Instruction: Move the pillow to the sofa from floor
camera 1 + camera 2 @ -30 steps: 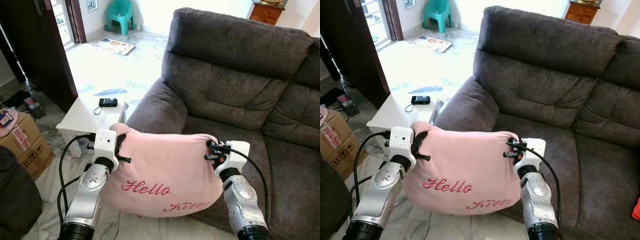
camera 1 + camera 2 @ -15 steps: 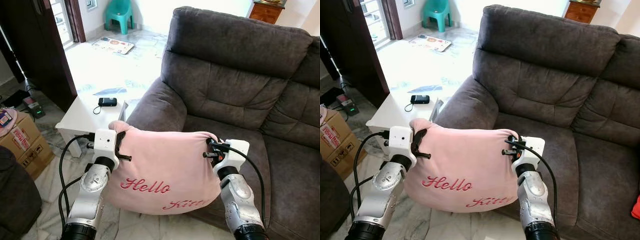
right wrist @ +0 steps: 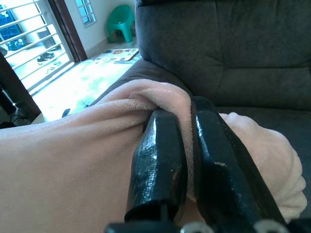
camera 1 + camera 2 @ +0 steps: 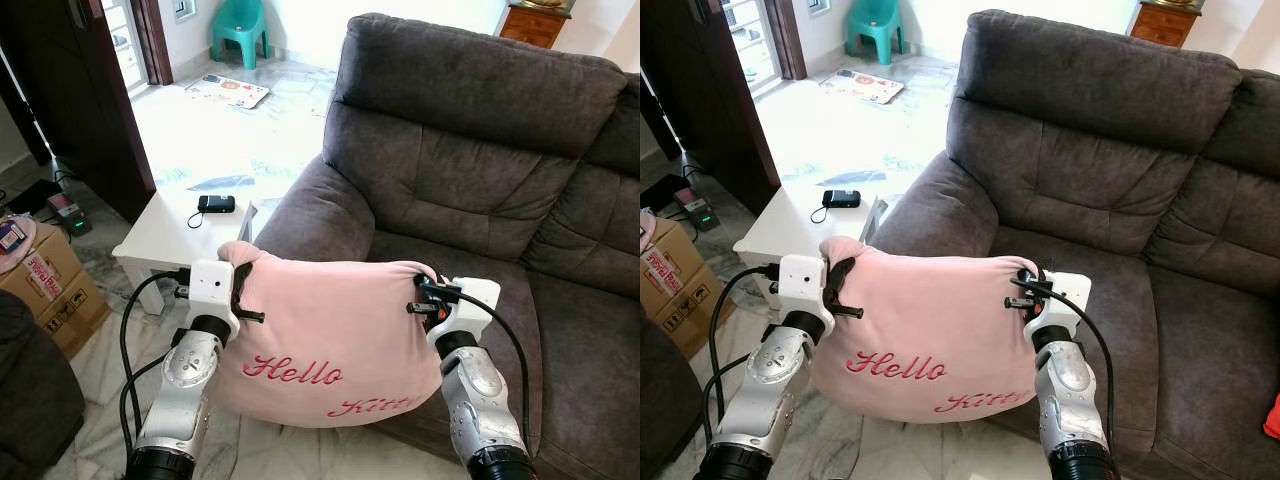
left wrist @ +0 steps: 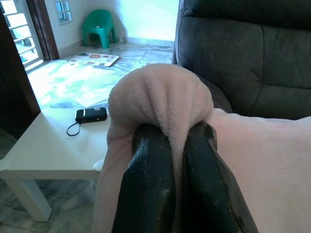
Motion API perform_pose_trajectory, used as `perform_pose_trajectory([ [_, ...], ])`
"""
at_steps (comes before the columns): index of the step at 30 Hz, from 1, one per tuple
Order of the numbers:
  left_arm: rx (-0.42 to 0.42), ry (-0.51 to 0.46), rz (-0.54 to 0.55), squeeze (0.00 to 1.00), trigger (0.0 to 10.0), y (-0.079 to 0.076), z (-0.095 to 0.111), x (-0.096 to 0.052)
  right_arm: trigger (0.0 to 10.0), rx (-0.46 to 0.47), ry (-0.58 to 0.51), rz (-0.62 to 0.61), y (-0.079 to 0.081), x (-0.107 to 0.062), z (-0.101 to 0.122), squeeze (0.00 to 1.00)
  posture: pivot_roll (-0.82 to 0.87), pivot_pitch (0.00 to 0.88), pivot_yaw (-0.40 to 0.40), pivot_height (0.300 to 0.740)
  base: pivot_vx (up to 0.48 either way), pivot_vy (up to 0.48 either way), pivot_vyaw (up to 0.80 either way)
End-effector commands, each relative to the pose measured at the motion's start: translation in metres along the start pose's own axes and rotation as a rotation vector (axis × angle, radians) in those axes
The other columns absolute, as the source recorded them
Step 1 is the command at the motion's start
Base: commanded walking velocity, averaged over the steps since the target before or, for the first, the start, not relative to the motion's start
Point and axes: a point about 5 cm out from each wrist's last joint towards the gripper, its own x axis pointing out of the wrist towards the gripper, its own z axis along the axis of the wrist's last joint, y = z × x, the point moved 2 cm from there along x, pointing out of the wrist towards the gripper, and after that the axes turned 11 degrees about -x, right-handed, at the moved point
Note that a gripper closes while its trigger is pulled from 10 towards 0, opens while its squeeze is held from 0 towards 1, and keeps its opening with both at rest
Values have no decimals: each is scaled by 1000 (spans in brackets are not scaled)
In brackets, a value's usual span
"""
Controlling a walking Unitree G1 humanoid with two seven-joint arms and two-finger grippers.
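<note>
A soft pink plush pillow [image 4: 330,345] with red "Hello Kitty" stitching hangs low in the centre of the frame, before the dark grey fabric sofa [image 4: 470,170]. The left claw [image 5: 177,145] pinches its upper left corner; the right claw [image 3: 187,141] is clamped on its upper right corner.

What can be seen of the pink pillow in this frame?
The pink pillow is soft, plush fleece with red embroidered "Hello Kitty" script on its front. It hangs off the floor, stretched between the left pincer and the right pincer, each shut on a bunched upper corner. It sags below them, in front of the grey sofa, near its seat edge and arm.
</note>
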Motion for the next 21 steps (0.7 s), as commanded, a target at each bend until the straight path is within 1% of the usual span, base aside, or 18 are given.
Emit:
perform_pose_trajectory([
  [1,24,-50,-28,0,10000,-5,12,6,10000,9,-89,-59,-11,6,19,0,168,0,-96,740,0,0,0],
  [4,48,-41,-56,0,10000,-6,13,8,10000,11,-83,-64,-4,5,15,0,162,0,-62,740,0,0,0],
  [13,65,-41,-59,0,10000,0,16,13,10000,40,-78,-66,8,3,9,0,155,0,-27,740,0,0,0],
  [18,63,-37,-62,0,10000,0,16,14,10000,36,-84,-73,8,2,9,0,150,0,-25,740,0,0,0],
  [21,56,-39,-58,0,10000,-2,16,14,10000,36,-88,-77,6,3,10,0,148,0,-31,740,-242,0,0],
])
